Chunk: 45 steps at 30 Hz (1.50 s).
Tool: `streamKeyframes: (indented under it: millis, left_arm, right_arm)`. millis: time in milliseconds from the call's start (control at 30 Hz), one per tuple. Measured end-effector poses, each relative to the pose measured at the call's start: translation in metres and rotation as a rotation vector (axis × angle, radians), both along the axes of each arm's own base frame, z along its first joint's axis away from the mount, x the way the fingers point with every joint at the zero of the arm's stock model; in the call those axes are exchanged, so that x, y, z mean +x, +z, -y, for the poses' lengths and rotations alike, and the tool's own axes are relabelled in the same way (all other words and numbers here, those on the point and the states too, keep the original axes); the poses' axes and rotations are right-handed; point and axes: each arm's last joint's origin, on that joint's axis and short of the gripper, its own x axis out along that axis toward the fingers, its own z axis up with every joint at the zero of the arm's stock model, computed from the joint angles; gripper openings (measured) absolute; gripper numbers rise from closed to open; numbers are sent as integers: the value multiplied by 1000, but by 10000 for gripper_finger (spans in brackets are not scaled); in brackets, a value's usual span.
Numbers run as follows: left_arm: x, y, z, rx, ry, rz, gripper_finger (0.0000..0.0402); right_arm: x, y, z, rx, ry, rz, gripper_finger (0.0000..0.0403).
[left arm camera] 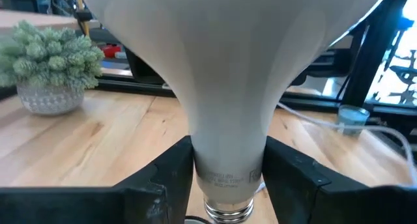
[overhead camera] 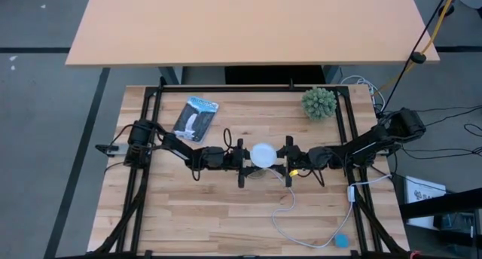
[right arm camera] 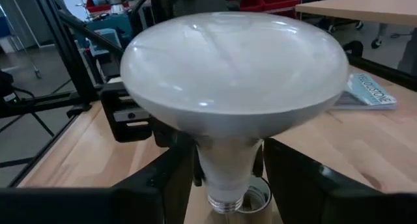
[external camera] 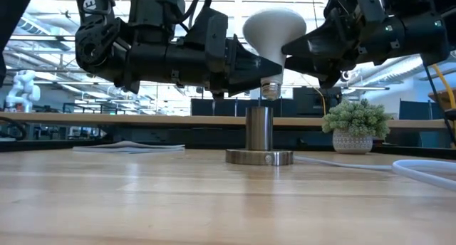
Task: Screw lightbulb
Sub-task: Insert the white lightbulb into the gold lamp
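The white lightbulb (external camera: 273, 31) hangs upright, dome up, at the table's middle (overhead camera: 263, 155). Its grey screw base (external camera: 270, 89) is just above a metal socket post (external camera: 259, 127) that stands on a round disc (external camera: 260, 157). My left gripper (left arm camera: 229, 178) reaches in level from the table's left and is shut on the bulb's neck. My right gripper (right arm camera: 228, 175) reaches in level from the table's right. Its open fingers stand on either side of the same neck, and I see a thin gap at each side. In the high view the dome hides most of the socket. My left gripper pinches the bulb's narrow neck (left arm camera: 228, 165) between its two fingers (left arm camera: 176, 175), just above the screw thread. The fingers come in level from the table's left. The bulb stands upright in the hold, dome up, lifted clear with its screw base over the socket.
A spiky green plant in a pot (overhead camera: 319, 102) stands at the far right. A booklet (overhead camera: 196, 117) lies at the far left. The socket's white cord (overhead camera: 290, 208) loops toward the near right, passing by a small blue piece (overhead camera: 341, 241).
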Motion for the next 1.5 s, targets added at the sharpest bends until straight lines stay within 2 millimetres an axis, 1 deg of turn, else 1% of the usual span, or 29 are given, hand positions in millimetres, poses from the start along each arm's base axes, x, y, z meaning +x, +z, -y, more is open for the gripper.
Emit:
streamKeyframes:
  millis: [100, 300, 400, 500, 600, 700, 867, 933, 1033, 1133, 1500]
  left_arm:
    - [0, 0, 0, 40, 0, -4, 173]
    - [0, 1, -1, 60, 0, -17, 173]
    - [-1, -3, -1, 103, -3, -57, 174]
    - [-1, -5, -1, 102, -3, -72, 174]
    - [-1, -5, -1, 106, -4, -78, 174]
    - [-3, 5, -1, 109, -5, -88, 174]
    - [-10, 30, -5, 166, -1, -112, 174]
    - [-11, 33, -8, 154, 6, -132, 174]
    - [-13, 30, -11, 118, 12, -197, 174]
    - [-15, 22, -11, 98, 14, -273, 174]
    - [-16, 23, -11, 92, 15, -281, 174]
  right_arm:
    - [0, 0, 0, 0, 3, -3, 176]
    - [3, 3, -2, 28, 4, -6, 176]
    - [11, 7, -4, 12, 5, -50, 176]
    - [20, 11, -6, -10, -1, -128, 176]
    - [24, 14, -7, -20, -1, -168, 176]
    - [25, 16, -7, -17, -4, -154, 176]
    - [25, 18, -7, -13, -8, -133, 176]
    - [25, 18, -7, -12, -14, -129, 176]
    - [25, 18, -7, -6, -10, -135, 176]
    - [25, 16, -7, 17, -9, -152, 176]
    - [24, 13, -7, 49, -17, -173, 176]
